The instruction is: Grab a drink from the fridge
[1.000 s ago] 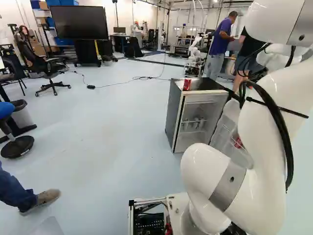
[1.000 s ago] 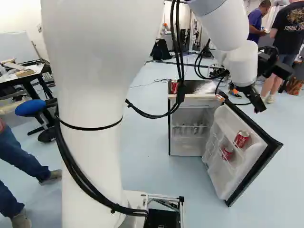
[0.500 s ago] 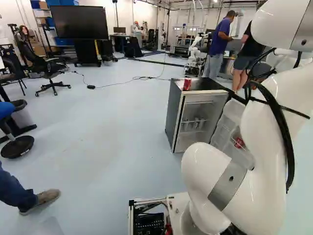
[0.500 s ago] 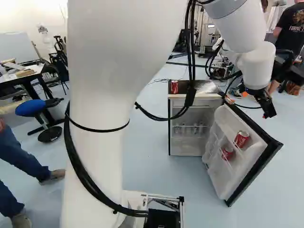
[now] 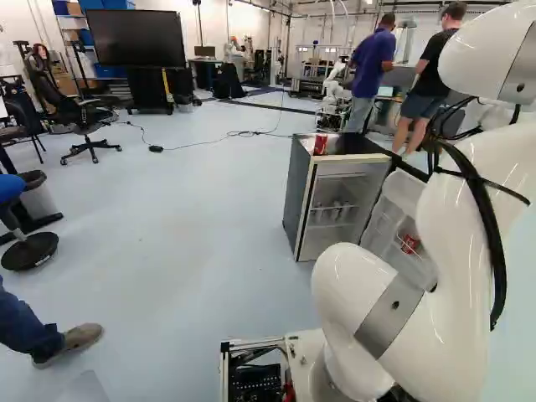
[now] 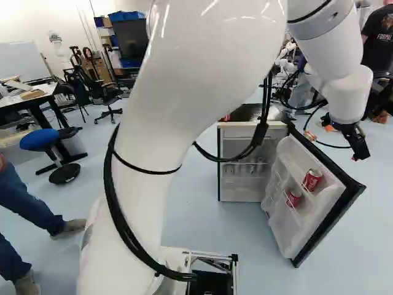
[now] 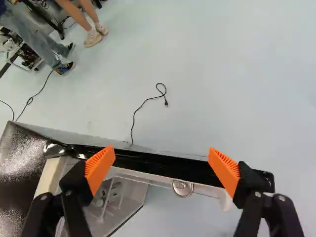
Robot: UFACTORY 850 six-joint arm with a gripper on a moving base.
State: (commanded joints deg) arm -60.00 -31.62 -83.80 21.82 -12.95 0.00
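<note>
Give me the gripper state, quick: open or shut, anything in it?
Gripper: open, holding nothing; its orange pads stand wide apart, with the fridge door's top edge showing between them.

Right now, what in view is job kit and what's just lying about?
Job:
- fridge
- its open door
- upper can and lower can in the door
- hand, open

Lying about:
- can on the fridge top: a drink, but not inside
- blue stool
- office chair
- big screen
</note>
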